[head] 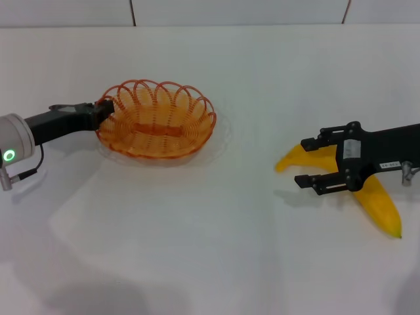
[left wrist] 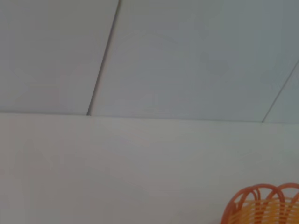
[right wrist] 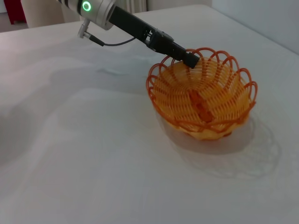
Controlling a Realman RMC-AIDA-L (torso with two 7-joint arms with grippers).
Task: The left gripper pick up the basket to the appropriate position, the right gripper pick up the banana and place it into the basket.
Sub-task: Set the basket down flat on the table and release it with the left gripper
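The orange wire basket (head: 157,121) stands at the table's back left; a bit of its rim shows in the left wrist view (left wrist: 261,205). My left gripper (head: 105,110) is at the basket's left rim and shut on it. The right wrist view shows the same basket (right wrist: 203,98) with the left gripper (right wrist: 189,59) on a rim loop and a shadow under it. The yellow banana (head: 380,200) lies on the table at the right. My right gripper (head: 305,162) is open, with its two fingers on either side of the banana's left end.
The white table (head: 197,230) reaches back to a white tiled wall (left wrist: 187,56). A bare stretch of table separates the basket and the banana. The left arm's grey wrist with a green light (head: 10,155) is at the left edge.
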